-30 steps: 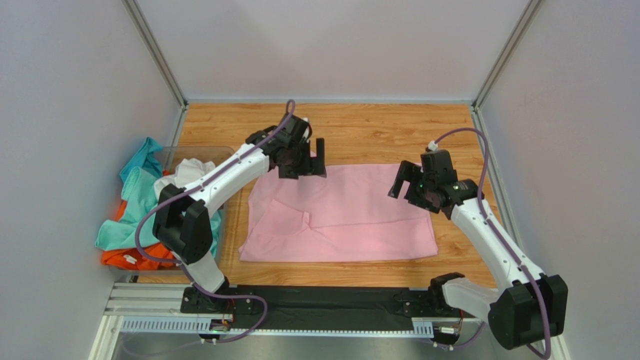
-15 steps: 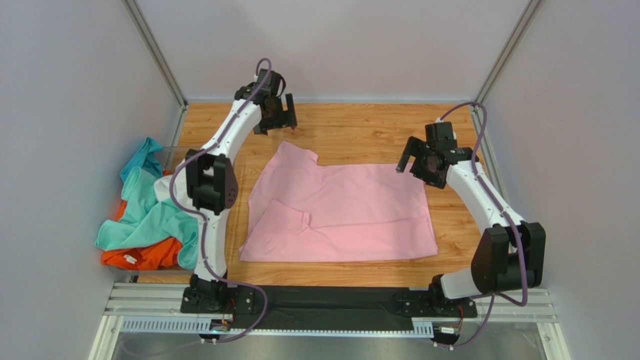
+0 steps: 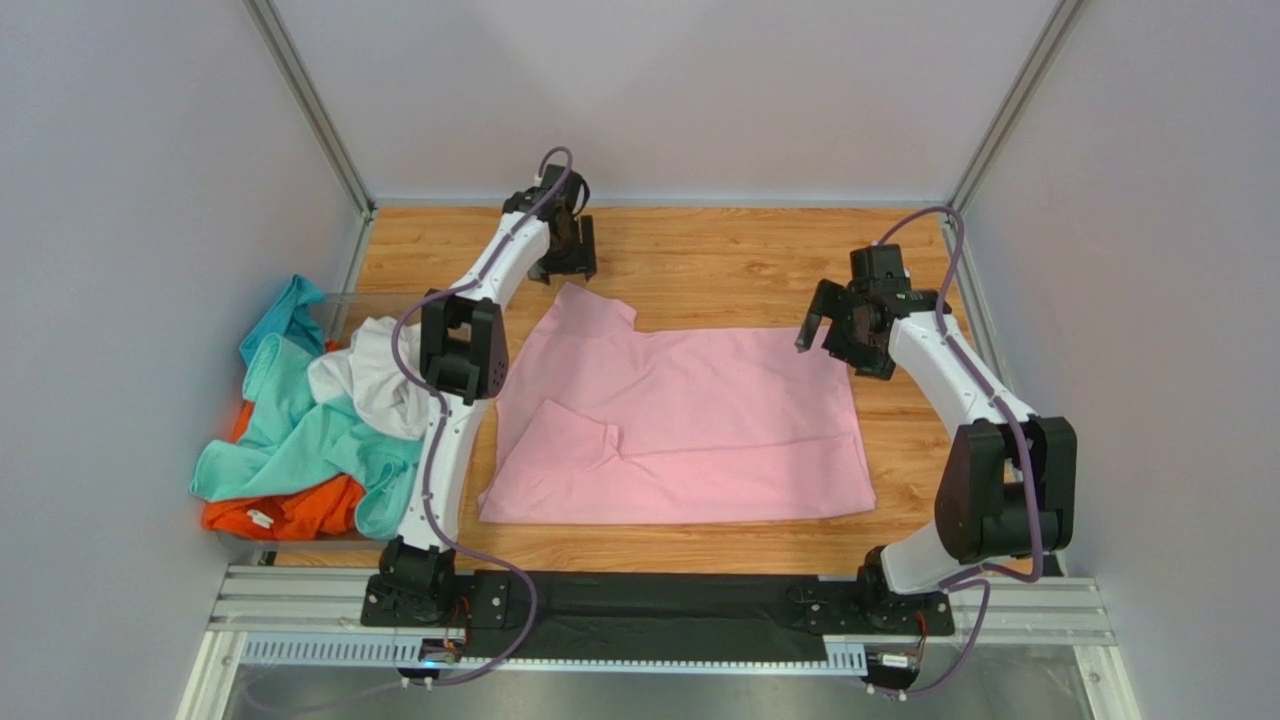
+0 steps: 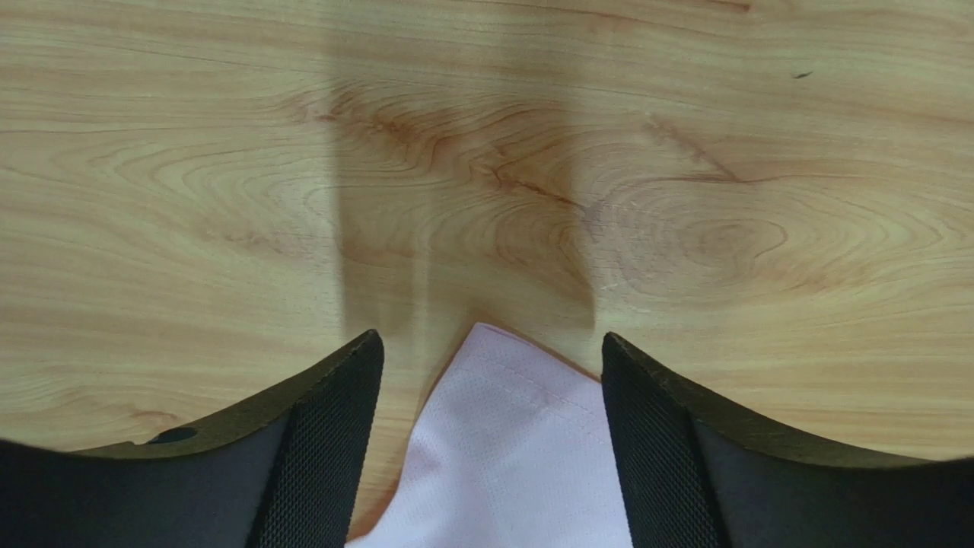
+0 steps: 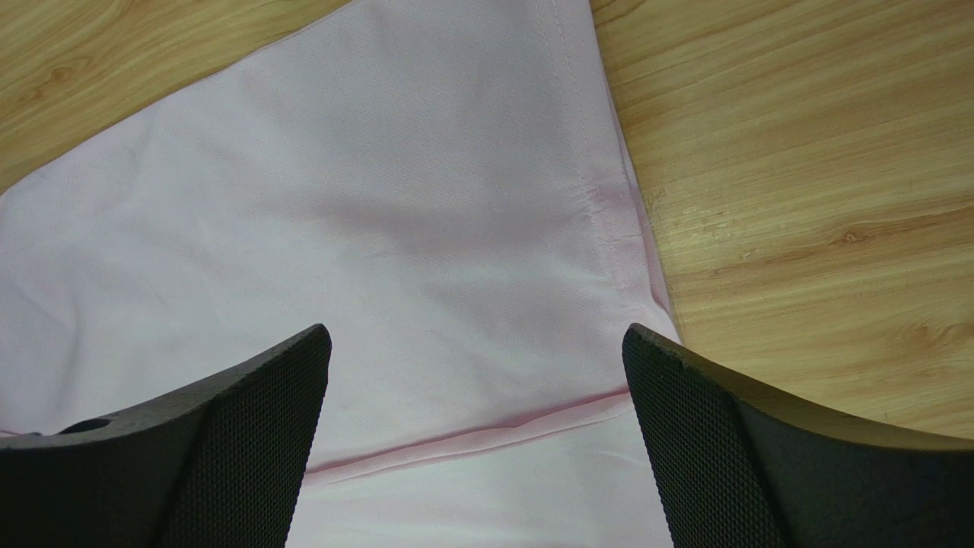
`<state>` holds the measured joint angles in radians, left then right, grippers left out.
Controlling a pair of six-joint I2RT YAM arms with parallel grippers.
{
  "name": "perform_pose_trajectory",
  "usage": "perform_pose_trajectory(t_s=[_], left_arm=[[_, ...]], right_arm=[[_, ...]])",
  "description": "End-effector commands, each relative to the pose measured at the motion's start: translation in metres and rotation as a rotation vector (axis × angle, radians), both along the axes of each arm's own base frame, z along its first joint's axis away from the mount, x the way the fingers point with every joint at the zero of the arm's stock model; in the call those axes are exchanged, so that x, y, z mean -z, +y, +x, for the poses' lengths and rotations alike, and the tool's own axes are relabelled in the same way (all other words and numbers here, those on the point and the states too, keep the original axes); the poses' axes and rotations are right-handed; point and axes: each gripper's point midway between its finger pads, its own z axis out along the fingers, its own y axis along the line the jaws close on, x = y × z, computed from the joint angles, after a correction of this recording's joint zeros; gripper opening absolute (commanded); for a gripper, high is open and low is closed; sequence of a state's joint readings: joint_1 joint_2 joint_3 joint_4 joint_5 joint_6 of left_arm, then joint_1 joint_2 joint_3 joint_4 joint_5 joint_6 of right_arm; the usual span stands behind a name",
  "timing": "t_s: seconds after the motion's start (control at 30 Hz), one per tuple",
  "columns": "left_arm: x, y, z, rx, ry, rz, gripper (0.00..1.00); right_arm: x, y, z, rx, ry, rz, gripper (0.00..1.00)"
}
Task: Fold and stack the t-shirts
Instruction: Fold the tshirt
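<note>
The light pink t-shirt lies flat on the wooden table, with one sleeve spread toward the far left. My left gripper is open and empty just beyond that sleeve's tip. In the left wrist view the pink sleeve tip lies between the fingers of my left gripper. My right gripper is open and empty over the shirt's far right corner. In the right wrist view the pink cloth and a fold line fill the space under my right gripper. The teal, white and orange shirts lie piled at the left.
The pile of shirts hangs over the table's left edge, where a clear bin rim shows faintly. Bare wood lies beyond the pink shirt. Grey walls close in the back and both sides.
My left gripper went from the shirt's far left corner to the far edge, and the sleeve now lies spread out and released. My right gripper moved up to the far right corner.
</note>
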<state>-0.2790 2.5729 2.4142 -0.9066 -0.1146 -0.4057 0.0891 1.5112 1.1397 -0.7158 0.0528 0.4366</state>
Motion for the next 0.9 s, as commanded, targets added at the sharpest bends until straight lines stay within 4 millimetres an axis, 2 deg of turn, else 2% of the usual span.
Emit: perform_pose_trajectory(t_s=[0.0,0.27,0.3,0.4,0.67,0.77,0.8,0.87], left_arm=[[-0.009,-0.002,0.012,0.002,-0.043,-0.011,0.76],[0.022,0.001,-0.005,-0.002,0.046,0.006,0.50],[0.025,0.001,-0.008,0.003,0.060,0.009,0.42],[0.030,-0.001,-0.018,0.023,0.097,0.006,0.32],[0.014,-0.011,-0.031,0.069,0.093,0.008,0.26],[0.012,-0.013,-0.035,0.077,0.096,0.015,0.11],[0.010,-0.013,-0.035,0.075,0.092,0.018,0.00],[0.007,-0.012,-0.036,0.071,0.086,0.022,0.00]], right_arm=[[-0.005,-0.003,0.013,-0.009,-0.044,-0.011,1.00],[0.003,-0.003,0.012,-0.005,-0.024,-0.003,1.00],[0.003,-0.002,0.012,-0.007,-0.024,-0.002,1.00],[0.001,-0.004,0.012,0.000,-0.030,-0.006,1.00],[0.004,-0.009,0.009,0.025,-0.023,-0.008,1.00],[0.005,-0.011,0.010,0.033,-0.019,-0.010,1.00],[0.006,-0.013,0.011,0.042,-0.019,-0.011,1.00],[0.006,-0.014,0.013,0.047,-0.017,-0.016,1.00]])
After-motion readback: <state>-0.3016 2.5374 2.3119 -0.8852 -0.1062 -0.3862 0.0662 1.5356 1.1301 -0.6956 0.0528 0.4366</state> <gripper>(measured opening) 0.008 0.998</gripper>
